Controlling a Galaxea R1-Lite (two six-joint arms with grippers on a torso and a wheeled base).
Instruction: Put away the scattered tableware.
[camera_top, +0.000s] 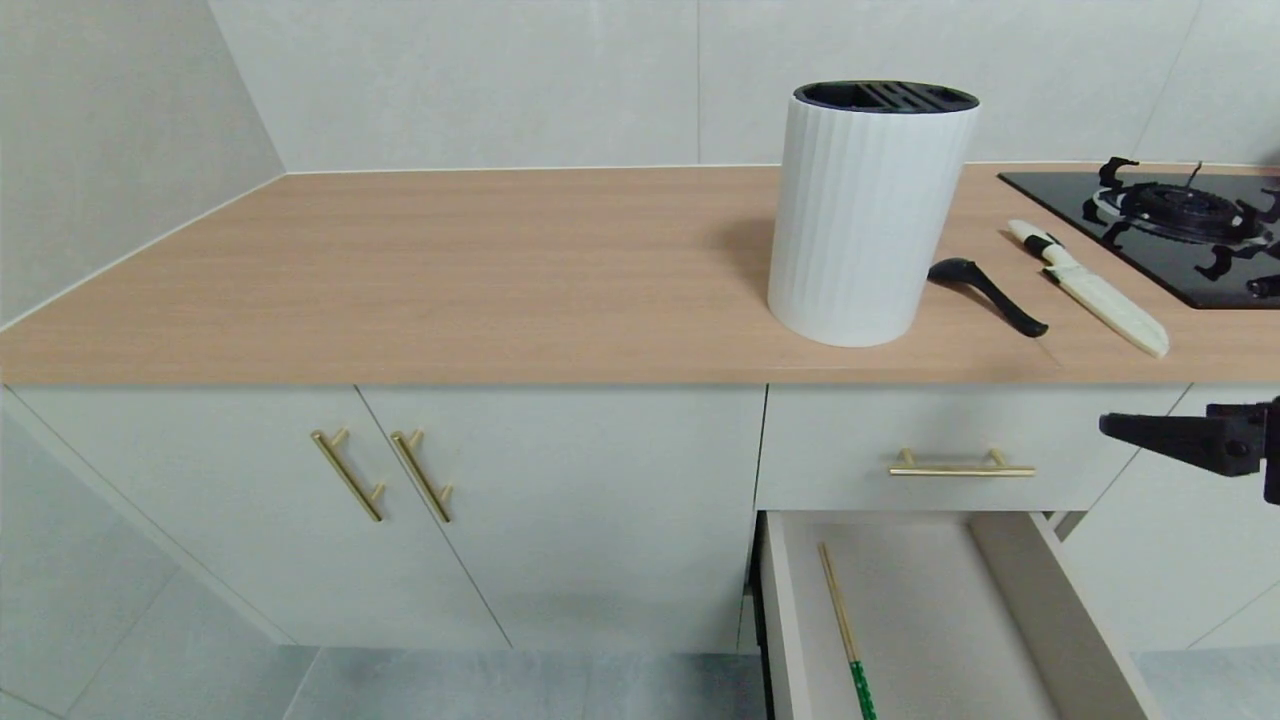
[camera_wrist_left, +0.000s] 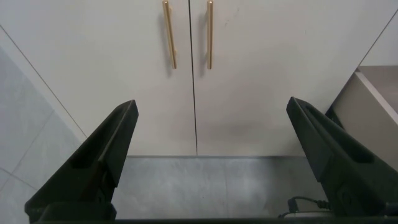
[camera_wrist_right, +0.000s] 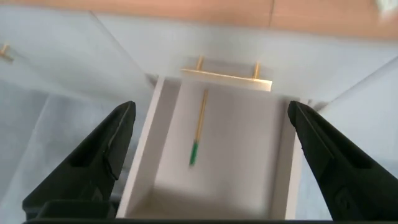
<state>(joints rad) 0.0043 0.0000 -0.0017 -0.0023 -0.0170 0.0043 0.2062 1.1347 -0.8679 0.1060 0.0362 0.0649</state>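
Head view: chopsticks (camera_top: 845, 625) lie in the open drawer (camera_top: 1030, 590); knife (camera_top: 1090, 288) and black ladle (camera_top: 985, 292) lie unstowed on the counter (camera_top: 500, 280). Right gripper (camera_wrist_right: 211, 124) faces the drawer, fingers apart, empty. Next move likely calls for rising to grasp a counter item.

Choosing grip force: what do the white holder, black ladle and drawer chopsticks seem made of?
White holder: likely matte plastic, ribbed wall. Black ladle: probably plastic or nylon, dull uniform black. Chopsticks: seemingly bamboo or wood, pale tan with green ends.
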